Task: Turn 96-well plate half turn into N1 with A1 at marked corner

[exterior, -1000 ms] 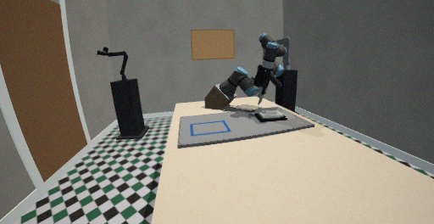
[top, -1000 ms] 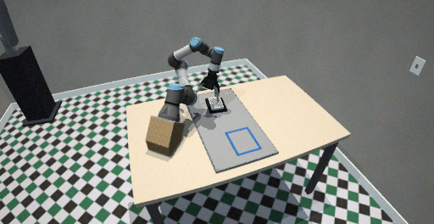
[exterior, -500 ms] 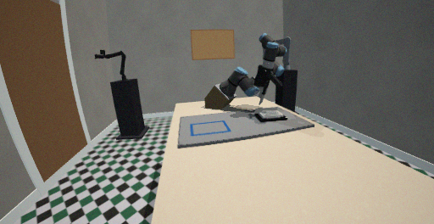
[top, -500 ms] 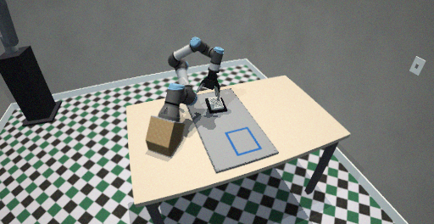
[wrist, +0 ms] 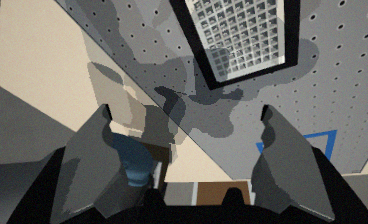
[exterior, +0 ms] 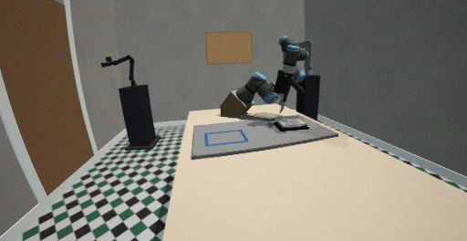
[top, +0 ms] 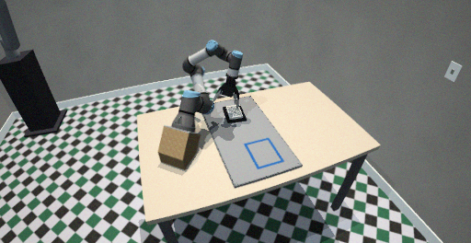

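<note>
The arm (top: pixel 198 65) stands on a brown block (top: pixel 178 147) near one edge of the beige worktop (top: pixel 322 125). A grey perforated mat (top: pixel 239 139) lies on the worktop beside the block. At the end of the mat nearest the arm's reach sits the black plate nest N1 (top: pixel 228 119), and the 96-well plate (top: pixel 235 112) lies inside it; in the exterior view the plate (exterior: pixel 292 122) appears low and level in the nest (exterior: pixel 281 126). A blue outlined rectangle (top: pixel 263 153) is marked on the other end of the mat, well apart from the nest.

The hand (top: pixel 228 98) hangs above the plate with its fingers pointing down, clear of the plate and nest. In the exterior view the hand (exterior: pixel 284 101) is above the plate with a visible gap between the fingertips and the plate's top. In the wrist view the hand (wrist: pixel 185 112) has its two jaws spread to their widest, one at each side of the picture, and nothing lies between them. The plate (wrist: pixel 240 35) shows at the upper part of that view, framed by the nest's black border (wrist: pixel 293 35), ahead of the fingertips and not between them. The hand's shadow falls on the mat just beside the nest.

The cut-off corner and the A1 marking cannot be made out in any view.
</note>
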